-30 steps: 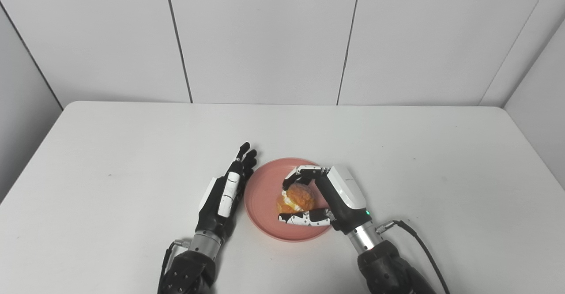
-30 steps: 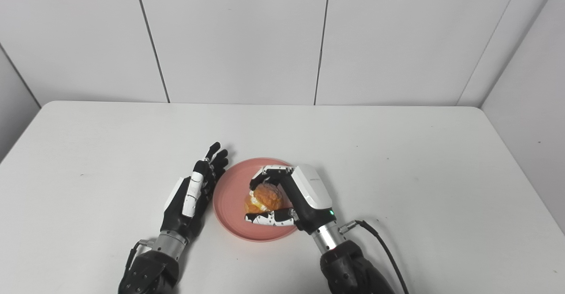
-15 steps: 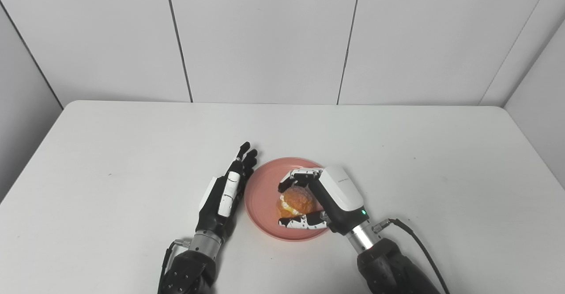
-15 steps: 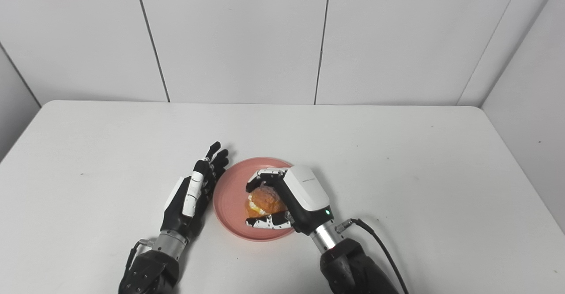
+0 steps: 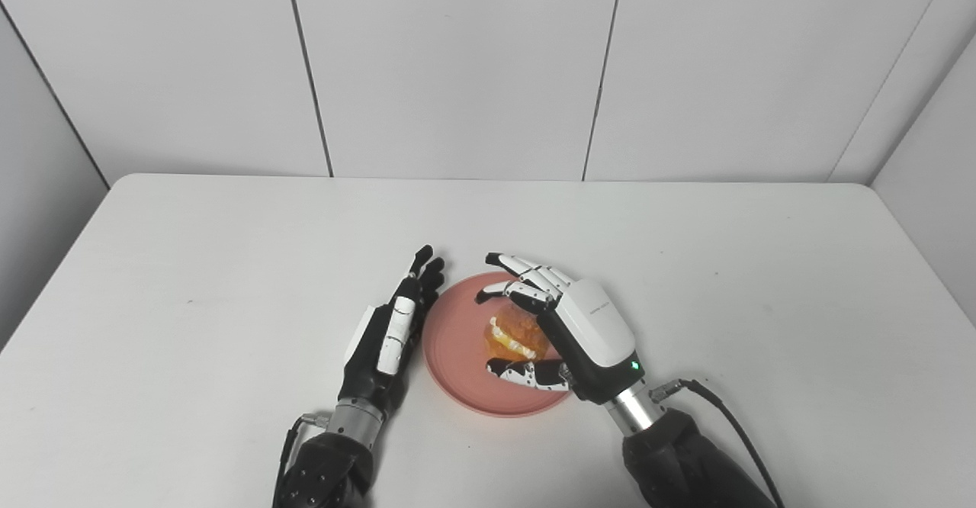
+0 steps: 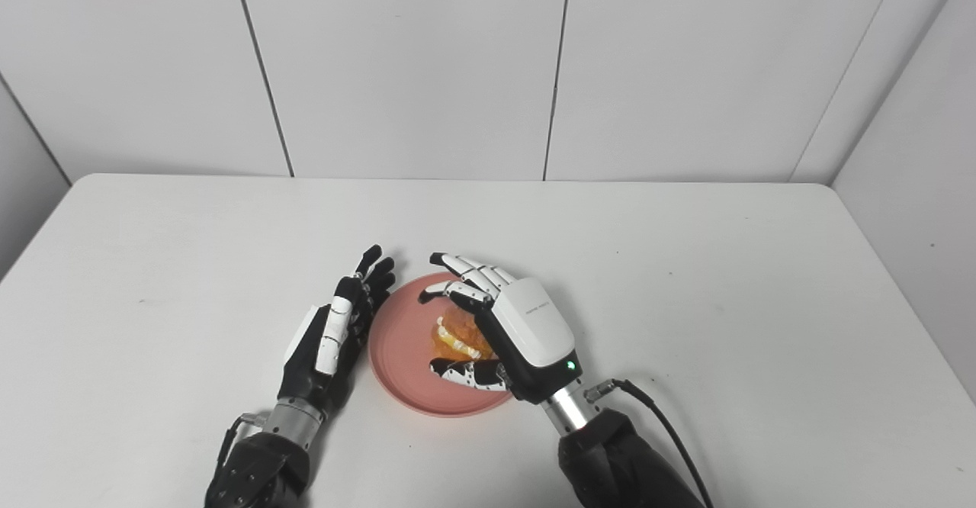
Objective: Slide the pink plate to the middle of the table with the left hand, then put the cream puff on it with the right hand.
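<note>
White counter [image 5: 229,264] carrying everything, pink plate [image 5: 457,340] sitting near its middle, close to my edge. My left robot hand [image 5: 389,332] standing on its side, fingers straight and empty, resting just beside plate's left rim, likely bracing it in place. My right robot hand [image 5: 564,325] hovering over plate, fingers spreading apart, gripping nothing, thumb low beside pastry. Cream puff [image 5: 515,334] sitting on plate, tilting, cream showing. Placement looking done; right robot hand needing to be pulled clear next.
</note>
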Available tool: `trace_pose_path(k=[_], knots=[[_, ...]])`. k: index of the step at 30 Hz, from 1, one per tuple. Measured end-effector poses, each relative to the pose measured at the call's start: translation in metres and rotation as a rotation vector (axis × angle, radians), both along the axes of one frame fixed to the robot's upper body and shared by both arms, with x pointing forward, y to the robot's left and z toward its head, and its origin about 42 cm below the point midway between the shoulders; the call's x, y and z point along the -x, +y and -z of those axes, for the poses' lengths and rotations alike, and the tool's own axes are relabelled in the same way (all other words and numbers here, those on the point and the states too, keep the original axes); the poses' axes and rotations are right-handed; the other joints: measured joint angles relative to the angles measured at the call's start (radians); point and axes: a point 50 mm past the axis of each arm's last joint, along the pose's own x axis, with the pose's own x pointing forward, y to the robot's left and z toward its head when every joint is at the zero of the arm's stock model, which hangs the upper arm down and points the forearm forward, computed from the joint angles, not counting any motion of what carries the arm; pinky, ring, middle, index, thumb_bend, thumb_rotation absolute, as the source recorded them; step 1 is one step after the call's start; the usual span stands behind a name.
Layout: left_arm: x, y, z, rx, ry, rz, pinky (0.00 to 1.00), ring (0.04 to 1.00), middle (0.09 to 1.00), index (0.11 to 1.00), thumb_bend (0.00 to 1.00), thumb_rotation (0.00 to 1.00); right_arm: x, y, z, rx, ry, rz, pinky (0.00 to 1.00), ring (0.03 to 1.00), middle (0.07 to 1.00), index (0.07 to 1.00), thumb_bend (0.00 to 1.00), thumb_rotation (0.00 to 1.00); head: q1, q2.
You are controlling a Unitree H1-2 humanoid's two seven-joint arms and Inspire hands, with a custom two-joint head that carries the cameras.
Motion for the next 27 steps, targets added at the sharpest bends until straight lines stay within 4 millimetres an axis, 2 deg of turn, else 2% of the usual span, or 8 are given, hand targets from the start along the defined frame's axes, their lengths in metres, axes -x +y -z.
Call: trace_pose_path(k=[9,12,14,15,16,18,21,27], knots=[[0.000,0.000,0.000,0.000,0.000,0.000,1.00,0.979,0.969,0.974,0.70,1.00,0.000,-0.007,-0.002,0.017,-0.001,-0.013,0.93,0.913,0.919,0.880,0.37,0.33,0.000,0.005],[0.000,0.000,0.000,0.001,0.000,0.000,1.00,0.981,0.972,0.976,0.69,1.00,0.000,-0.006,-0.002,0.016,0.007,-0.017,0.94,0.916,0.927,0.898,0.38,0.41,0.002,0.006],[0.000,0.000,0.000,0.001,0.000,0.000,1.00,0.979,0.974,0.980,0.69,1.00,0.000,-0.007,-0.002,0.003,0.023,-0.019,0.94,0.918,0.933,0.920,0.43,0.49,0.002,0.006],[0.000,0.000,0.000,0.001,0.000,0.000,1.00,0.978,0.974,0.980,0.69,1.00,-0.001,-0.007,-0.003,-0.021,0.036,-0.015,0.94,0.918,0.934,0.924,0.44,0.50,0.006,0.008],[0.000,0.000,0.000,0.001,0.000,0.000,1.00,0.982,0.979,0.985,0.69,1.00,-0.002,-0.007,-0.004,-0.048,0.049,-0.009,0.95,0.928,0.947,0.944,0.47,0.59,0.006,0.008],[0.000,0.000,-0.001,0.002,-0.001,-0.001,1.00,0.987,0.985,0.986,0.68,1.00,-0.002,-0.008,-0.007,-0.123,0.075,0.006,0.94,0.938,0.958,0.962,0.52,0.70,0.006,0.008],[0.000,0.000,0.000,0.004,-0.001,-0.009,1.00,0.999,0.999,0.994,0.69,1.00,0.001,-0.009,-0.007,-0.232,0.123,0.027,0.92,0.961,0.982,0.987,0.54,0.81,0.006,0.008],[0.000,0.002,0.000,0.007,0.000,-0.028,1.00,1.000,1.000,1.000,0.70,1.00,0.006,-0.013,0.000,-0.396,0.201,0.078,0.95,0.998,1.000,1.000,0.56,0.91,0.006,0.008]])
